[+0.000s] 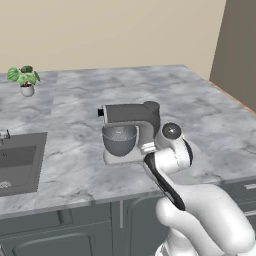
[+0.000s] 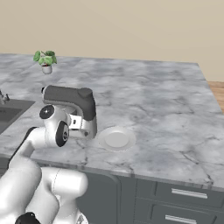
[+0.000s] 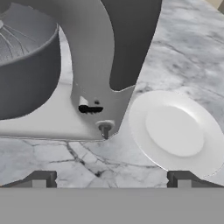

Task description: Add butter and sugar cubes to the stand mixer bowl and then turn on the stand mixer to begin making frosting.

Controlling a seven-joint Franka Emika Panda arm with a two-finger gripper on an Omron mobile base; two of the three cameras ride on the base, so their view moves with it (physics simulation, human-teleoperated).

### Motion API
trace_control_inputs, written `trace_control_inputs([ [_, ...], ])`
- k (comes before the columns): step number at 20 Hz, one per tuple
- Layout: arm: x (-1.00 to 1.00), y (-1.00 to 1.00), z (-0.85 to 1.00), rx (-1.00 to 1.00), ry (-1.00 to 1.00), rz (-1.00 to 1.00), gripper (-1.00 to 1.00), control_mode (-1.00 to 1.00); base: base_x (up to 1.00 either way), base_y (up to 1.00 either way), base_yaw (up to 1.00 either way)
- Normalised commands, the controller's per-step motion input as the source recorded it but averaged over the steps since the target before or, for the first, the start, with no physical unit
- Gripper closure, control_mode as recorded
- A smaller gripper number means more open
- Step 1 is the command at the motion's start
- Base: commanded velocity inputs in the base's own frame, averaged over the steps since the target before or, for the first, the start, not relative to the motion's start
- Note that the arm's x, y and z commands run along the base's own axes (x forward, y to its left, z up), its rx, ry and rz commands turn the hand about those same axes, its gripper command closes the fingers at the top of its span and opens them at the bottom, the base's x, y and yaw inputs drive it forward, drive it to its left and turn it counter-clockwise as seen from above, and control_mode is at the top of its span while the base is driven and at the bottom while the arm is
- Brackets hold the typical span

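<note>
With the plate [image 3: 175, 133] bare and the jaws spread wide and empty, I judge the gripper [image 3: 111, 180] should line up on the stand mixer's [image 3: 94, 65] black knob [image 3: 91, 109], left of the plate on the table [image 3: 183, 48].

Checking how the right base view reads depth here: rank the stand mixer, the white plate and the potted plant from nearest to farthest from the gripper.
1. Stand mixer: right beside the gripper, on the near counter.
2. White plate: just past the mixer, to its right near the counter's front edge.
3. Potted plant: far back on the counter, near the wall.
</note>
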Motion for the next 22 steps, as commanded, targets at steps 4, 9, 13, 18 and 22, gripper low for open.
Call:
trace_control_inputs([
  [4, 0.33, 0.0, -0.27, 0.0, 0.11, -0.02, -1.0, -1.0, 0.0, 0.0, 0.0],
  [9, 0.24, 0.0, -0.34, 0.0, 0.07, -0.02, -1.0, -1.0, 0.0, 0.0, 0.0],
  [13, 0.12, 0.0, -0.39, 0.0, 0.0, -0.01, -1.0, -1.0, 0.0, 0.0, 0.0],
  [18, 0.07, 0.0, -0.4, 0.0, 0.0, -0.01, -1.0, -1.0, 0.0, 0.0, 0.0],
  [22, 0.24, 0.0, -0.19, 0.0, 0.0, 0.0, -1.0, -1.0, 0.0, 0.0, 0.0],
])
